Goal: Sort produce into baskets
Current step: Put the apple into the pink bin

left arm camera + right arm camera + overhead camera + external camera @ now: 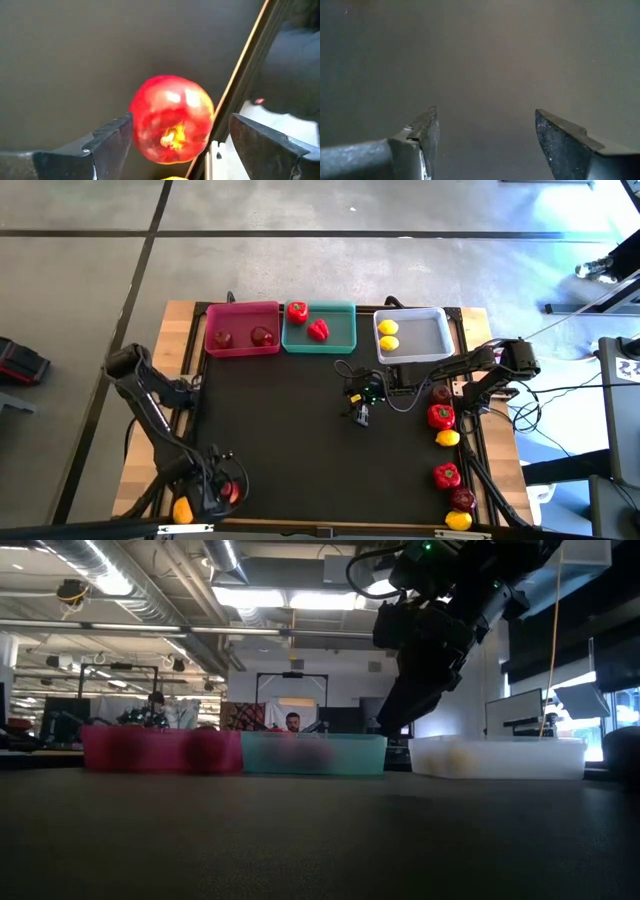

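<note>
1. At lower left of the high view, our left gripper (222, 488) stands spread around an apple (171, 120), one finger each side, not yet clamped.
2. Our right gripper (361, 412), open and empty, hangs mid-table, below the teal basket (345, 344).

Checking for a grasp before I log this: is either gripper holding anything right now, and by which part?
Nothing is held. The left gripper is open around a red apple, fingers clear of its sides. The right gripper is open over bare mat.

mat centre (290, 430): free | baskets (318, 340): far edge | produce (446, 442): right edge
</note>
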You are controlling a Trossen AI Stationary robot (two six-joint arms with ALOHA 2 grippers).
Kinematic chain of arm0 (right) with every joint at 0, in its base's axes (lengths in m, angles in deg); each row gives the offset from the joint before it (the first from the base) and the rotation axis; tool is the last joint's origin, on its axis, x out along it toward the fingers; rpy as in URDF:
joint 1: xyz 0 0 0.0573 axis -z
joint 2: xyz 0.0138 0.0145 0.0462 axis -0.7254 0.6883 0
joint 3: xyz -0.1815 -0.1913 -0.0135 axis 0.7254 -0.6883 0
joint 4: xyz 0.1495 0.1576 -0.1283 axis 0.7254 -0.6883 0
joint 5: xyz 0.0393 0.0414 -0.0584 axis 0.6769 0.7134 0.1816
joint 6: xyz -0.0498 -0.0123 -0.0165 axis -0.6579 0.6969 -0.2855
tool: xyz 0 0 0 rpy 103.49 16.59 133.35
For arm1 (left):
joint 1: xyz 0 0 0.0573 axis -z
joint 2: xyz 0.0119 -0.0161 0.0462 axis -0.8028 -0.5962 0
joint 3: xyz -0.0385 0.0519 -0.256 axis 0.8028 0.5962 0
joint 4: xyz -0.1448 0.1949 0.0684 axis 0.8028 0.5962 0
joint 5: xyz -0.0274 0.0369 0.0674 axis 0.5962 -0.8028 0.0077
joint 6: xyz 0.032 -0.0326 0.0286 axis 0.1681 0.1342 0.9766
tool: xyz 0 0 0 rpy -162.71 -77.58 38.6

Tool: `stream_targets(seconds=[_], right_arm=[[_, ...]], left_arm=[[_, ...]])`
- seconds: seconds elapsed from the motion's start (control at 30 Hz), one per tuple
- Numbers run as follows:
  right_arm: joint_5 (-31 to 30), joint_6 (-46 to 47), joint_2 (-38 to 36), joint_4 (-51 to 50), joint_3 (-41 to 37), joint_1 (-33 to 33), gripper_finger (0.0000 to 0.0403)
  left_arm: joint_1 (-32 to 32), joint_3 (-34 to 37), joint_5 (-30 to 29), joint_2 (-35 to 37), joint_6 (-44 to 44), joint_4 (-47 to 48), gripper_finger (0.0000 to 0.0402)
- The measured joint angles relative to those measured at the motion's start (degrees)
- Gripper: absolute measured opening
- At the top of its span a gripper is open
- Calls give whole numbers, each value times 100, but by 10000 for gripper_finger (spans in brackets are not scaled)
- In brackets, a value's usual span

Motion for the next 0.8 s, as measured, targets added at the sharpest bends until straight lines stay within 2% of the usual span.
stream_targets(seconds=[0.8], right_arm=[[-31, -4, 0, -2, 0, 0, 260]], left_arm=[[-9, 2, 34, -184, -31, 88, 320]])
